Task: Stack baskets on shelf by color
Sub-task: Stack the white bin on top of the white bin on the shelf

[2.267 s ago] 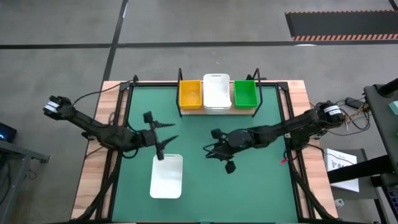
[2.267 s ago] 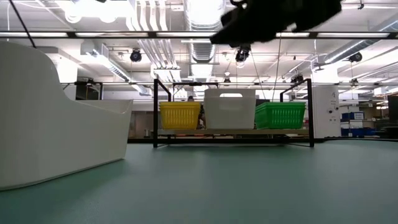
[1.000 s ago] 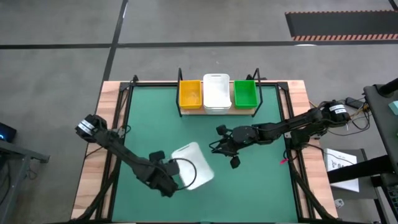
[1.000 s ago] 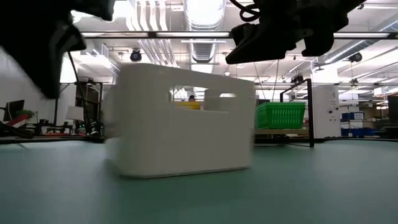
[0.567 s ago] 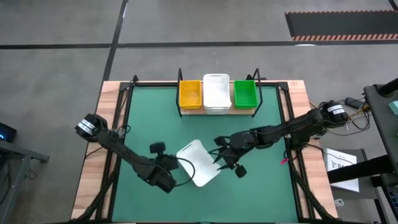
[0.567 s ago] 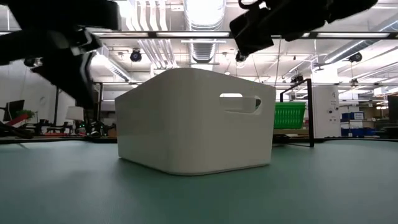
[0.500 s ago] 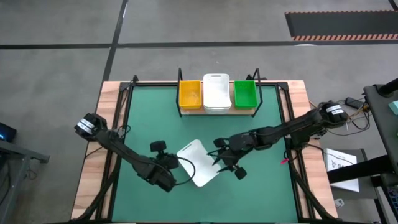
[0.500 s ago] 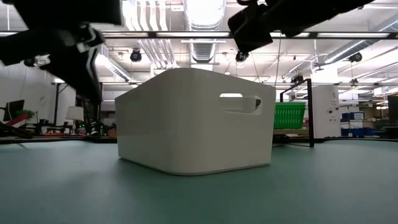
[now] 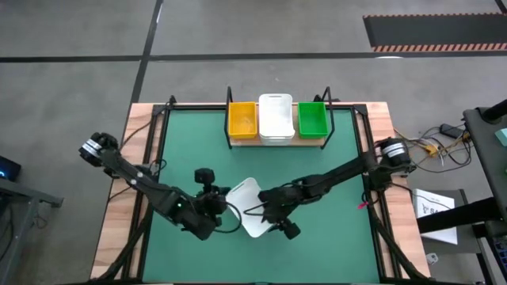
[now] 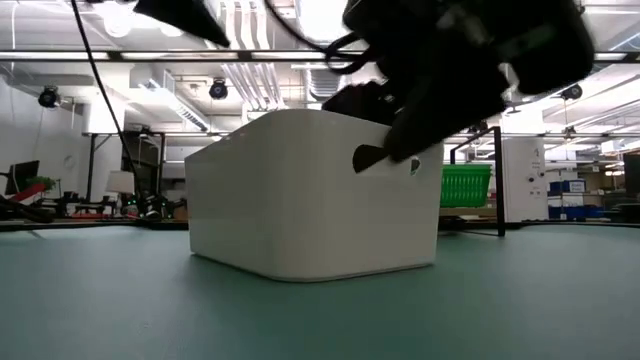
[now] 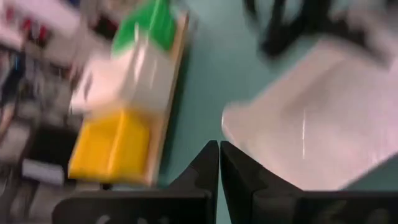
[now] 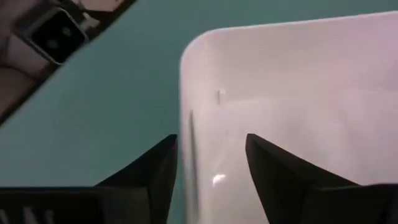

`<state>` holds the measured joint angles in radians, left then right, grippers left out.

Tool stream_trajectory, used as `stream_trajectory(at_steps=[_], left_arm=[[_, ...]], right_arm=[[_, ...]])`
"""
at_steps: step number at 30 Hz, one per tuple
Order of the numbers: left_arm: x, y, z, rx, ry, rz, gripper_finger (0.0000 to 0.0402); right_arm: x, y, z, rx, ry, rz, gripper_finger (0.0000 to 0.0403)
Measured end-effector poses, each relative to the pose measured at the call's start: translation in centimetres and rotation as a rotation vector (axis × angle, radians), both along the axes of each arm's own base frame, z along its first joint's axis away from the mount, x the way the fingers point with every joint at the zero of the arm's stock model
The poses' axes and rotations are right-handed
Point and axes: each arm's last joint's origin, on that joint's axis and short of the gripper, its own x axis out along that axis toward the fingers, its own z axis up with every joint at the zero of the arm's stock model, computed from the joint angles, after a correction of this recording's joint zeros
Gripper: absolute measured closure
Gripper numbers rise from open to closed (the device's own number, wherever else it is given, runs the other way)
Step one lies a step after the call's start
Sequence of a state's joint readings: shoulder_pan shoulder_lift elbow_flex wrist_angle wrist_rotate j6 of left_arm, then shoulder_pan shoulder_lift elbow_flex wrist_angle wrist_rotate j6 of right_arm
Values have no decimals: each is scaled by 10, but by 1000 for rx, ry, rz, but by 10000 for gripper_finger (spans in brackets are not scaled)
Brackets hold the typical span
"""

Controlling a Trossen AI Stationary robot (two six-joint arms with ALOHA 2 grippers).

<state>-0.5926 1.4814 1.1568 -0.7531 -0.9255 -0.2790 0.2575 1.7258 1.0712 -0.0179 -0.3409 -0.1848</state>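
The mat (image 9: 333,158) carried everything. At its 12 o'clock edge stood the shelf (image 9: 276,142), holding from 9 to 3 o'clock a yellow basket (image 9: 242,119), a white stack (image 9: 276,119) and a green basket (image 9: 312,119).

The loose white basket (image 9: 247,206) sat upright on the mat near its middle, turned askew to the shelf, well apart from it.

The right gripper (image 12: 208,165) had its fingers parted astride the basket's wall, one outside and one inside, not yet closed on it. The left gripper (image 11: 219,165) sat just beside the basket at its 9 o'clock, fingers pressed together and holding nothing.

The likeliest trouble, as I judged it, was the grip: only one thin wall near a rounded corner lay between the fingers, so the basket could pivot or slip free on lifting. Because it lay askew, it might meet the white stack crooked, catch a rim and fail to nest, or knock a neighbouring basket. The left gripper stood close enough that a swing of the basket could strike it.
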Motion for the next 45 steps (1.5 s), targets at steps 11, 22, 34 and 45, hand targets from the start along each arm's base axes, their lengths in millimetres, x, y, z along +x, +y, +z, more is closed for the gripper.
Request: stream_trajectory(at_steps=[11, 22, 34, 45], left_arm=[[-17, 8, 10, 84, -268, -320, 402], [-60, 38, 11, 91, -514, -300, 402], [-73, 48, 6, 60, -582, -286, 402], [-73, 48, 6, 90, -568, -296, 402]], right_arm=[[24, 8, -14, -82, 1, 93, 384], [-8, -2, 63, -185, -81, -2, 394], [-52, -60, 165, -470, -243, -487, 394], [-45, -179, 159, -421, -134, -631, 394]])
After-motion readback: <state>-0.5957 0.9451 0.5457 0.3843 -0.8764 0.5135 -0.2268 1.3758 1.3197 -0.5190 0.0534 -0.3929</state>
